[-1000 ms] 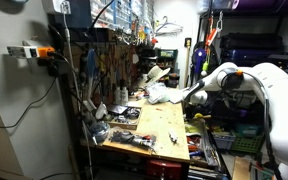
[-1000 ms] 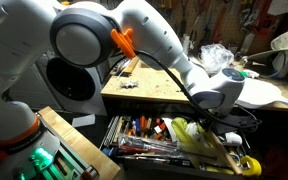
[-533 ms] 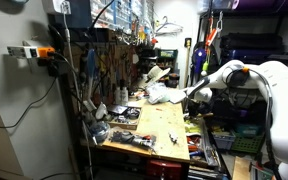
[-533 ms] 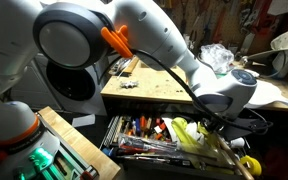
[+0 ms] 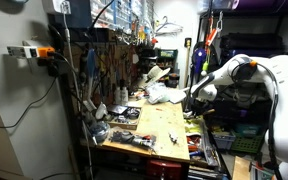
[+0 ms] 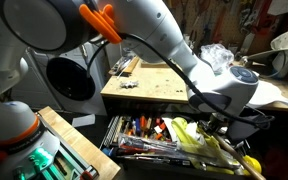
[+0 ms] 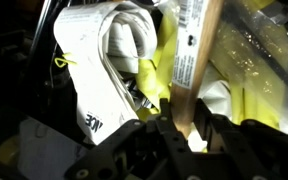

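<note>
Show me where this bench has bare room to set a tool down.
The benchtop is bare in its middle, between the small black parts and the plastic bag. The open drawer is packed with tools and gloves, and the hand, gripping a wooden strip, is down in it: no room there.

My claw (image 7: 191, 135) sits low in the open drawer (image 6: 108, 133), clamped on a wooden strip (image 7: 199, 50), and room is tight. A glove (image 7: 129, 45) crowds just ahead of it on one side and crinkled plastic (image 7: 259, 60) on the other. Tools (image 6: 142, 127) pack the drawer beside it. The tabletop (image 6: 154, 88) edge juts just above. I see free room only upward, clear of that edge.
</note>
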`<state>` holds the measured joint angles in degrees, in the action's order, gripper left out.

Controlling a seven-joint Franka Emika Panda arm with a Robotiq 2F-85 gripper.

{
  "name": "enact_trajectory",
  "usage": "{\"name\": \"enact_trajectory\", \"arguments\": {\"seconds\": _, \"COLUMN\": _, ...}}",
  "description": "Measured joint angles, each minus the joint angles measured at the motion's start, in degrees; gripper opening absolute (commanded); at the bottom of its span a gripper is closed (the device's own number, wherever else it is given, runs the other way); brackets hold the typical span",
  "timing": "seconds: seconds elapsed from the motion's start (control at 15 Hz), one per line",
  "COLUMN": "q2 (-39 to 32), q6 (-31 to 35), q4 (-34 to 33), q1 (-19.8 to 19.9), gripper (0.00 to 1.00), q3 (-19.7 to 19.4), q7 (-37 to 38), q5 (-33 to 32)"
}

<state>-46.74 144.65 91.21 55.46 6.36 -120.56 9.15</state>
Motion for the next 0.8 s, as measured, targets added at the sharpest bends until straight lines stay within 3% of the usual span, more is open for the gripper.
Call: {"name": "enact_trajectory", "arguments": {"seconds": 0.8, "q2": 7.5, "q6": 1.1, "q4": 9.3, "q1": 0.1, "gripper": 0.07, "q3": 1.2, "q7": -11.5, "q5": 5.2}}
